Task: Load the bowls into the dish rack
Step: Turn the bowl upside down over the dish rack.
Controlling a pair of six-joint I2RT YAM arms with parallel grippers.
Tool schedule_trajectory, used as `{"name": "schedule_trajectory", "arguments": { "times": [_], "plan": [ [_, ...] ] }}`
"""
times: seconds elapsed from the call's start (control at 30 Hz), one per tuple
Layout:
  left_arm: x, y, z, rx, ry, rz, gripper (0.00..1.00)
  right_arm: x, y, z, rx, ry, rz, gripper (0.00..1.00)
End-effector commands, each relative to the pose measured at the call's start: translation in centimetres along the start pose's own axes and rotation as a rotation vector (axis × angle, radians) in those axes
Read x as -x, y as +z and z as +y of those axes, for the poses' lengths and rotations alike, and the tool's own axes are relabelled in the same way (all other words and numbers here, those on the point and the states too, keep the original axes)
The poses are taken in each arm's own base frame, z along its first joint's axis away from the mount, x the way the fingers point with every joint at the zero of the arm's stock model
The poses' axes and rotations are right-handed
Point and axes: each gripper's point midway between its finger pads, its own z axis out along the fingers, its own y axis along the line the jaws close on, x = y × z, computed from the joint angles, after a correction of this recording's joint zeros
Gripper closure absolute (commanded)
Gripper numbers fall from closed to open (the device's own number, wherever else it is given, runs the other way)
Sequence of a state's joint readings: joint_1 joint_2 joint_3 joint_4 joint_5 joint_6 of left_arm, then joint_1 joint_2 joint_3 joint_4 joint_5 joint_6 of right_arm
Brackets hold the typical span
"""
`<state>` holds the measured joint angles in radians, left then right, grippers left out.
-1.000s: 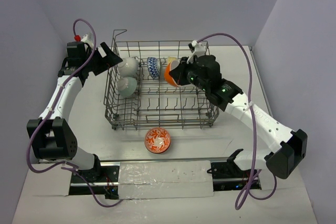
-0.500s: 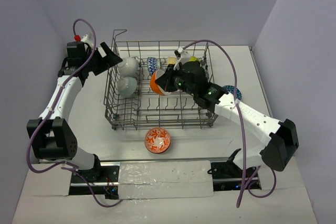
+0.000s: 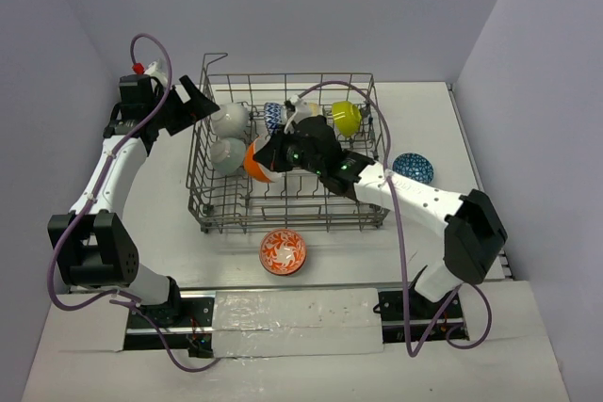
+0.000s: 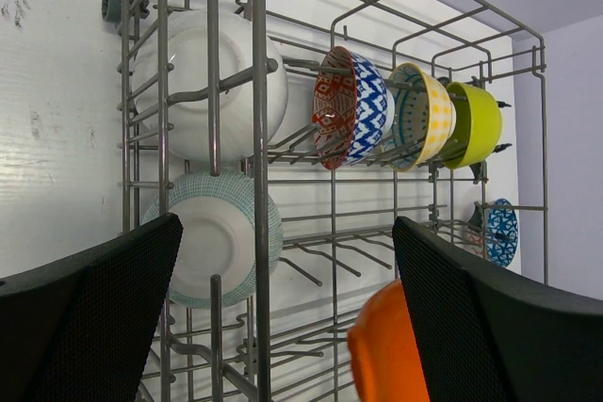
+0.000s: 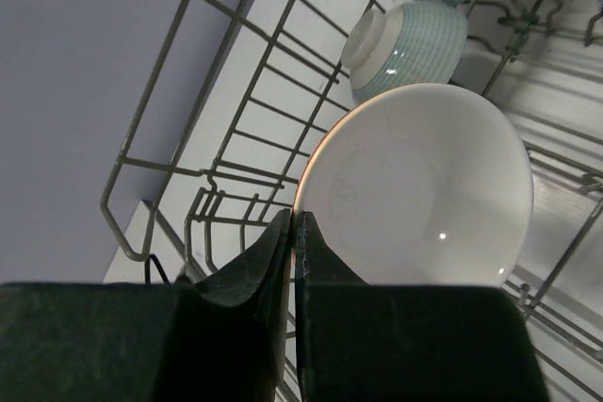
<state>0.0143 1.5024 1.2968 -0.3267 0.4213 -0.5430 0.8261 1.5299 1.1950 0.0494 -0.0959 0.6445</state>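
Red-white bowl (image 3: 284, 251) is sitting on the table, just near of the dish rack (image 3: 283, 220). My right pincer (image 5: 294, 225) is pinching the rim of the orange bowl (image 3: 254, 164), jaws nearly together, and holding it tilted inside the rack's left half, beside the grey bowl (image 3: 224, 154). Dark-blue patterned bowl (image 3: 413, 168) is lying on the table right of the rack. White bowl (image 3: 231, 119), blue-white bowl (image 3: 274, 118), pale yellow bowl (image 4: 421, 116) and lime bowl (image 3: 346, 118) are standing along the far row. My left pincer (image 3: 200, 101) is hanging fully spread and empty by the far-left corner.
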Motion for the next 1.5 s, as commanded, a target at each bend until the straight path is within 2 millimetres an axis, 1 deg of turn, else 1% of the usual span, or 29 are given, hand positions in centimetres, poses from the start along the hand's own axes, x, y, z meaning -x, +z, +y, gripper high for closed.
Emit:
{"name": "schedule_trajectory", "arguments": {
  "times": [0.0, 0.03, 0.07, 0.1, 0.13, 0.17, 0.43, 0.63, 0.7, 0.87, 0.97, 1.0, 1.1, 1.37, 1.47],
  "plan": [
    [2.7, -1.8, -2.3, -0.047, 0.041, -0.082, 0.01, 3.0, 0.4, 4.4, 0.11, 0.015, -0.095, 1.0],
    [2.7, -1.7, -2.2, -0.048, 0.042, -0.082, 0.01, 2.8, 0.9, 4.5, 0.11, 0.02, -0.091, 1.0],
    [2.7, -1.7, -2.3, -0.05, 0.042, -0.081, 0.01, 2.9, 0.8, 4.9, 0.117, 0.019, -0.091, 1.0],
    [2.7, -1.8, -2.3, -0.05, 0.042, -0.082, 0.01, 2.3, 1.2, 5.1, 0.118, 0.017, -0.078, 1.0],
    [2.6, -1.8, -2.3, -0.052, 0.042, -0.079, 0.01, 2.4, 1.3, 5.3, 0.121, 0.016, -0.082, 1.0],
    [2.7, -1.8, -2.4, -0.053, 0.041, -0.08, 0.01, 2.0, 1.6, 5.4, 0.125, 0.02, -0.072, 1.0],
    [2.6, -1.8, -2.5, -0.061, 0.041, -0.079, 0.01, 1.4, 2.4, 6.6, 0.168, 0.058, -0.061, 1.0],
    [2.6, -1.8, -2.5, -0.062, 0.04, -0.078, 0.01, 0.5, 3.3, 6.8, 0.183, 0.11, -0.044, 1.0],
    [2.7, -1.9, -2.6, -0.064, 0.041, -0.08, 0.01, 0.5, 3.5, 7.2, 0.2, 0.127, -0.051, 1.0],
    [2.7, -1.9, -2.6, -0.064, 0.041, -0.082, 0.01, -0.4, 4.2, 7.6, 0.215, 0.163, -0.035, 1.0],
    [2.7, -1.9, -2.5, -0.062, 0.04, -0.082, 0.01, -0.5, 4.4, 7.9, 0.206, 0.164, -0.054, 1.0],
    [2.7, -1.9, -2.5, -0.062, 0.04, -0.082, 0.01, -0.8, 4.3, 8.3, 0.205, 0.158, -0.056, 1.0],
    [2.8, -2.0, -2.4, -0.063, 0.036, -0.083, 0.01, -1.0, 4.4, 9.1, 0.209, 0.151, -0.057, 1.0],
    [2.9, -2.0, -2.3, -0.061, 0.033, -0.084, 0.01, -2.2, 5.6, 9.6, 0.212, 0.168, -0.032, 1.0],
    [2.8, -1.9, -2.3, -0.063, 0.032, -0.083, 0.01, -2.7, 5.9, 9.4, 0.202, 0.182, -0.032, 1.0]
  ]
}}
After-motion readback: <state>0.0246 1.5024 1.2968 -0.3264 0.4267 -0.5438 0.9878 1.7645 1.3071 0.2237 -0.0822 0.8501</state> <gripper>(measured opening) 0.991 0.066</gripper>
